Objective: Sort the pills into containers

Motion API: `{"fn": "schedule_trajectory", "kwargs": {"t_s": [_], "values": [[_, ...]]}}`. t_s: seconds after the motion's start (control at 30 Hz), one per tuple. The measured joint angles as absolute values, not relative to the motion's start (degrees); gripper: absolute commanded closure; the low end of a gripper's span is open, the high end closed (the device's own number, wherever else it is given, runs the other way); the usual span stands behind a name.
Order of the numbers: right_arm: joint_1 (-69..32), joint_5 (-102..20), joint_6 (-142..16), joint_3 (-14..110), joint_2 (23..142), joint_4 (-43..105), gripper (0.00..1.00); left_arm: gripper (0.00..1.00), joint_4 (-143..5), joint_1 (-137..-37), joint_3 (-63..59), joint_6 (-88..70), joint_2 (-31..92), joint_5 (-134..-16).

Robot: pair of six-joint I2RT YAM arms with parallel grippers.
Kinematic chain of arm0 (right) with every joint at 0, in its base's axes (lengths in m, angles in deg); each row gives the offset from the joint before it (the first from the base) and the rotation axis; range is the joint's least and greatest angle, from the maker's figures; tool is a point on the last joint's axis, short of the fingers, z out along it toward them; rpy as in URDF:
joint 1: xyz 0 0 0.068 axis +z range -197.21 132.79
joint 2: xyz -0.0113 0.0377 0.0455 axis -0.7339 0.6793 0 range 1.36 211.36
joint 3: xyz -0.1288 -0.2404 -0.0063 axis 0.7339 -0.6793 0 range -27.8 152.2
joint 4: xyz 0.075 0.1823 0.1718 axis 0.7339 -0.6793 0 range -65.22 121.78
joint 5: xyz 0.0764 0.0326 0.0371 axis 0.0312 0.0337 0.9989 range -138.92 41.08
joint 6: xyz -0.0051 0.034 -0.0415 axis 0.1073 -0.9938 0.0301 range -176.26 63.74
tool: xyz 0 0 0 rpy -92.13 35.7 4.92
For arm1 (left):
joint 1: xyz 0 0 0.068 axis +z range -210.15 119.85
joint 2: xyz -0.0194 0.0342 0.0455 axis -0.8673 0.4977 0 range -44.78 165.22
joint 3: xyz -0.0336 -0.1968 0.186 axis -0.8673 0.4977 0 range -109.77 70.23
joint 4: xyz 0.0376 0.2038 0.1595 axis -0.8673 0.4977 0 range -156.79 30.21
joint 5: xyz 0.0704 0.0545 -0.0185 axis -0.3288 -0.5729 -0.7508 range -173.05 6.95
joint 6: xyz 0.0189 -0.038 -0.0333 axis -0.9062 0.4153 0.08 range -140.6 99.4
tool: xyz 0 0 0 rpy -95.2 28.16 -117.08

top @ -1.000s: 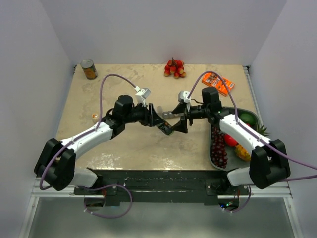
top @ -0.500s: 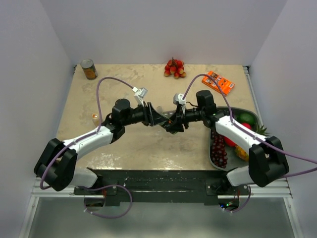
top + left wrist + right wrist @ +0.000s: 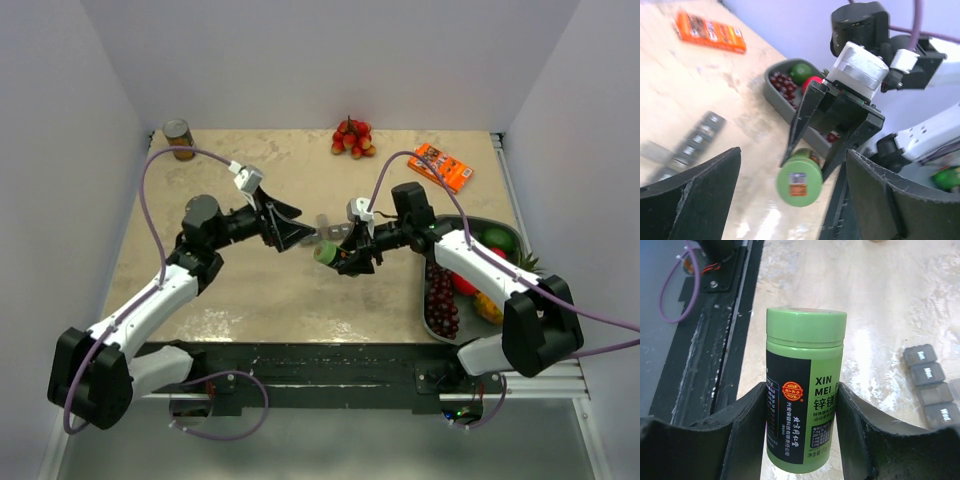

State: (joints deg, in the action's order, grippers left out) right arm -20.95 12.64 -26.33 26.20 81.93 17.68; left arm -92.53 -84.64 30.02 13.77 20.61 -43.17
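Grip on the green bottle comes from the right fingers, pressed against its sides, with the cap pointing away from the wrist and over the surface. The left fingers are spread wide and empty, left of the bottle and facing it. The containers, a dark-grey strip, lie flat on the surface just far of the bottle, between the arms.

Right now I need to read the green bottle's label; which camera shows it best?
Right wrist: the green bottle fills the frame, label sharp, held in the right gripper. Left wrist shows only one round end, blurred; top external shows a small green spot.
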Motion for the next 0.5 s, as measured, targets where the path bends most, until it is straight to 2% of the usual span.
{"fn": "schedule_trajectory", "kwargs": {"t_s": [0.27, 0.5], "values": [[-21.0, 15.4, -19.4, 26.3, 81.8, 12.0, 1.0, 0.1, -88.7, -82.4, 33.0, -9.8, 14.4, -26.4], [-20.4, 16.5, -16.8, 26.3, 81.8, 10.6, 1.0, 0.11, -80.9, -85.7, 32.5, -28.0, 15.1, -22.0]]}}
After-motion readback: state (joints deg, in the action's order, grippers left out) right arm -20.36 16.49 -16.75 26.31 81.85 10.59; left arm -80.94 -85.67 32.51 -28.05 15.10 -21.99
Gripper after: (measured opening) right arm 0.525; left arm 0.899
